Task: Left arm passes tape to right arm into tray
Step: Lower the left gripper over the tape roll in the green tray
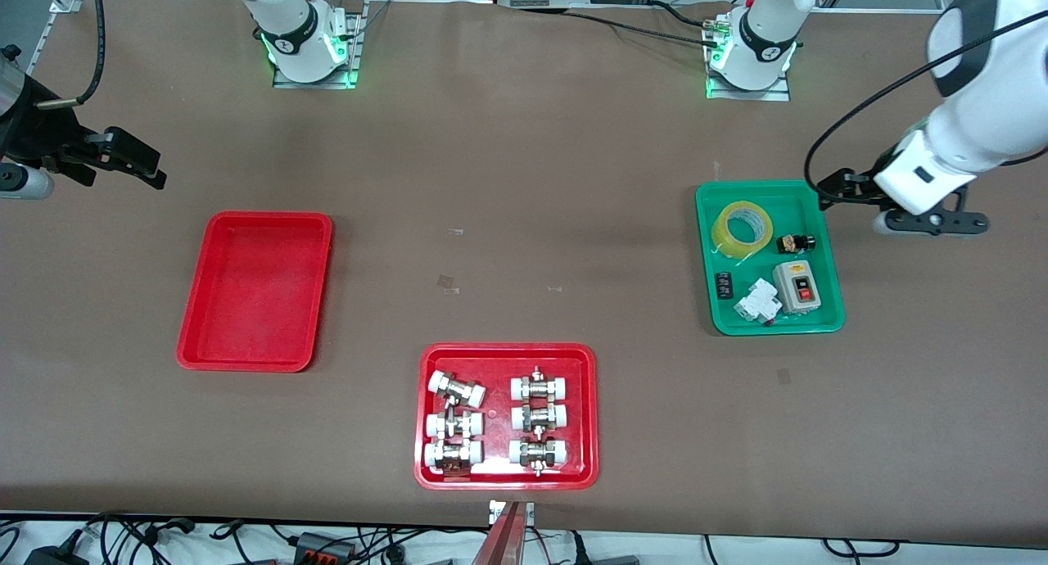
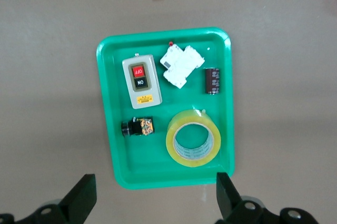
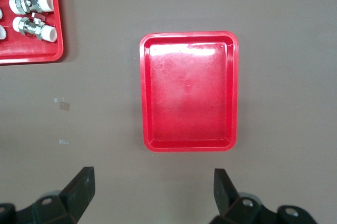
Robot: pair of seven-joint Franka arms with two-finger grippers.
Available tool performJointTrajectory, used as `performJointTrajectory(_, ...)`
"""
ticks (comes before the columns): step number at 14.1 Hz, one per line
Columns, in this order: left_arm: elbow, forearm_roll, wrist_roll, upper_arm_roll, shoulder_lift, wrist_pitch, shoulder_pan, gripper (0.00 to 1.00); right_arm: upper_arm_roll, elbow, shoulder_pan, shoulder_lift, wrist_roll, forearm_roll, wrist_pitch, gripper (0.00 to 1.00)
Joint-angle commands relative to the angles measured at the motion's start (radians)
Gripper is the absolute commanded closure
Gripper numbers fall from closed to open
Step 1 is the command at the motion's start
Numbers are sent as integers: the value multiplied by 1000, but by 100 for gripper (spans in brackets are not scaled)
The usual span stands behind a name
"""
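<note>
Brown table (image 1: 524, 180): spans the whole front view, bases of both arms along its farther edge.

Left arm (image 1: 982, 74): reaches in over the table edge at its own end, beside the green tray. Left gripper (image 2: 152, 195): black fingers (image 2: 79, 197) spread wide, nothing between them, poised over the table just outside the green tray's rim at the tape's end.

Right arm (image 1: 16, 98): enters at its own end of the table. Right gripper (image 3: 150, 192): fingers (image 3: 79, 187) spread apart, empty, poised over bare table near the plain red tray.

Plain red tray (image 1: 192, 336): flat on the table toward the right arm's end, nothing in it.

Second red tray (image 1: 589, 418): nearest the front camera, mid-table, carrying six white-capped metal fittings (image 1: 538, 420) in two columns.

Green tray (image 1: 831, 246): toward the left arm's end of the table.

Tape (image 1: 742, 229): yellow translucent roll, resting inside the green tray at the end farther from the front camera, apart from both grippers.

Other contents of green tray: grey switch box (image 1: 797, 287) with red and black buttons, white breaker block (image 1: 756, 301) just beside it, small dark cylinder (image 2: 212, 81), small black part (image 1: 796, 242) beside the tape.
</note>
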Motion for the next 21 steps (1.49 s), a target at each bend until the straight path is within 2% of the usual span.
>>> performJointTrajectory(1,-230,19,-36,-29,-84,177,6,0,5,8,-11,0,-3,8,-13,0)
performJointTrajectory(2,-282,19,-48,-44,-84,257,6,0,5,8,-11,0,-3,8,-13,0)
performJointTrajectory(4,-334,19,-65,-73,-73,317,10,0,5,8,-11,0,-3,8,-11,0)
performJointTrajectory(9,-476,21,-77,-80,-26,523,41,0,5,8,-11,2,-3,8,-11,0)
performJointTrajectory(13,-477,21,-204,-80,97,572,40,0,5,8,-11,0,-3,8,-13,0)
performJointTrajectory(16,-477,22,-211,-78,190,668,41,0,5,8,-11,0,-3,8,-11,0)
performJointTrajectory(18,-477,22,-212,-74,215,695,43,1,5,8,-9,0,-3,8,-13,0)
performJointTrajectory(20,-477,22,-227,-75,221,698,56,16,5,8,-9,0,-3,8,-13,0)
performJointTrajectory(21,-477,22,-259,-74,223,698,55,27,5,8,-9,0,-3,8,-13,0)
